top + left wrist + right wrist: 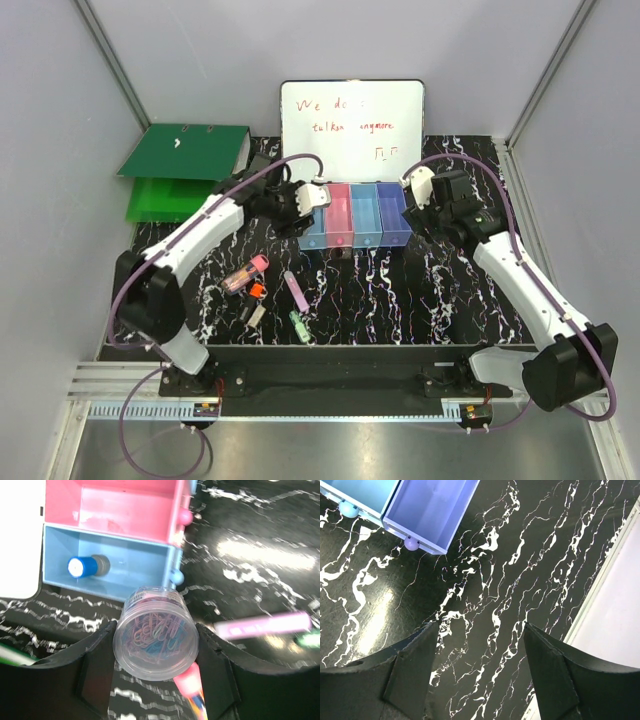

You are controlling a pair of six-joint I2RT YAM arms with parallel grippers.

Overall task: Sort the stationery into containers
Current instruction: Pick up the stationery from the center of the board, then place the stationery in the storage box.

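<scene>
The left tool was clamped on a clear round tub of paper clips, one finger on each side of it, with pink, blue and pale clips showing through its end. Just ahead of that tool lay the end light blue bin, and in it a clear bottle with a blue cap lay on its side. The pink bin stood joined on the bin's far side. Under and behind the tool on the table lay a pink-capped tube. Off to the tool's right were a lilac stick and, past it, a blurred green piece. The right tool hung over bare marbled table with its fingers spread and nothing between them. The purple-blue bin and its light blue neighbour stood ahead of it, to its left.
</scene>
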